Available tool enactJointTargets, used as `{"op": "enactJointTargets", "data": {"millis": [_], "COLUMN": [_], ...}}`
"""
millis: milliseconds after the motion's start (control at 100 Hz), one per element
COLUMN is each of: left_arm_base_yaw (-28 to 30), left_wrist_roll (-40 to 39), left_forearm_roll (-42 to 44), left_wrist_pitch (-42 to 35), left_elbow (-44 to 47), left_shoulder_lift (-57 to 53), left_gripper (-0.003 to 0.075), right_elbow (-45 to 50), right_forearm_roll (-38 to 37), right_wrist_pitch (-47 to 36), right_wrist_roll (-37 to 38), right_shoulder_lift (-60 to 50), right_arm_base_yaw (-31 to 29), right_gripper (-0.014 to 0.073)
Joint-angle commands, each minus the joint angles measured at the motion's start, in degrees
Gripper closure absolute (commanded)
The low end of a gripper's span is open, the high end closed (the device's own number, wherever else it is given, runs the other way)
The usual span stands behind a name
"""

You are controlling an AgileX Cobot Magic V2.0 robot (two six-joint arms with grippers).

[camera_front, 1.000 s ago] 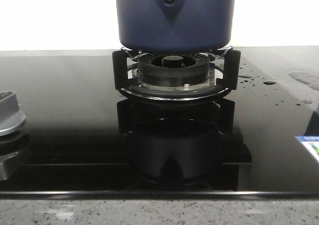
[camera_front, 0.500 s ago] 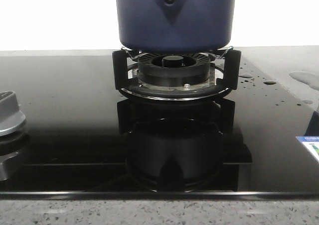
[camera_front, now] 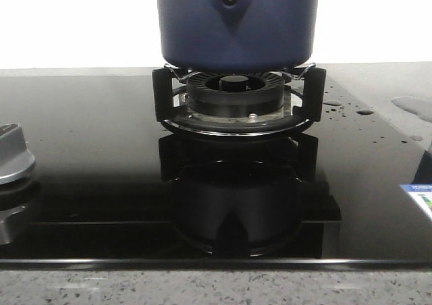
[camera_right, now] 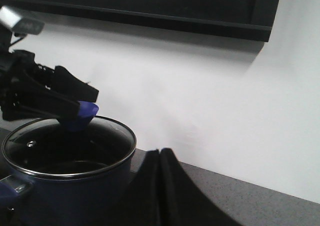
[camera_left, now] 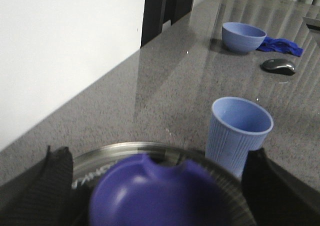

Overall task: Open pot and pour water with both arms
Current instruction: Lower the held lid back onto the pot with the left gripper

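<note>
Pot (camera_front: 237, 25): sits on the burner grate (camera_front: 236, 102), at the worktop's back edge, lid on.
Lid knob (camera_left: 150, 193): pinched between the left gripper (camera_right: 60, 106) fingers.
Right gripper (camera_right: 160, 186): fingers pressed together, just beside the pot, not touching.
Cup (camera_left: 239, 131): near.

Speckled grey counter (camera_left: 165, 86) carries a ribbed blue cup (camera_left: 239, 131), bowl (camera_left: 243, 36) and cloth (camera_left: 280, 46).

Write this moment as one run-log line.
pot: on burner | lid: still on | left pincer: on lid knob | right pincer: shut, empty
</note>
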Motion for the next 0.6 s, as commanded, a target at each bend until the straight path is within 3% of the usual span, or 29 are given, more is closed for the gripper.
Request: {"op": "enactJointTargets", "data": {"millis": [0,160,260,340,440,590], "left_arm_base_yaw": [1.3,6.2,9.8,12.6,15.0,16.1], "left_wrist_roll": [-2.2,-10.7,-17.0,-20.7,-21.3,-21.3], "left_forearm_roll": [-3.8,5.6,15.8,22.3,24.3,24.0], "left_wrist_pitch": [1.1,2.0,6.3,7.5,5.6,-4.2], "left_elbow": [-1.8,-1.8,-1.6,0.7,8.2,24.0], "left_shoulder_lift": [-7.3,-17.4,-23.8,-30.1,-39.1,-54.8], "left_gripper": [0.0265,0.0598,0.0715,0.0741,0.0741,0.0741], "right_elbow": [-2.0,-1.9,-1.9,-1.9,-1.9,-1.9], "right_forearm_roll": [-0.9,-2.0,-2.0,-2.0,-2.0,-2.0], "right_wrist_pitch": [0.9,-2.0,-4.0,-4.2,-4.3,-4.3], "right_wrist_roll": [-0.4,-0.4,-0.4,-0.4,-0.4,-0.4], "right_shoulder_lift": [0.1,0.1,0.0,0.0,0.0,0.0], "right_arm_base_yaw": [-0.3,-0.3,-0.3,0.0,1.3,2.2], "right_gripper": [0.0658,0.0658,0.0658,0.0658,0.0658,0.0658]}}
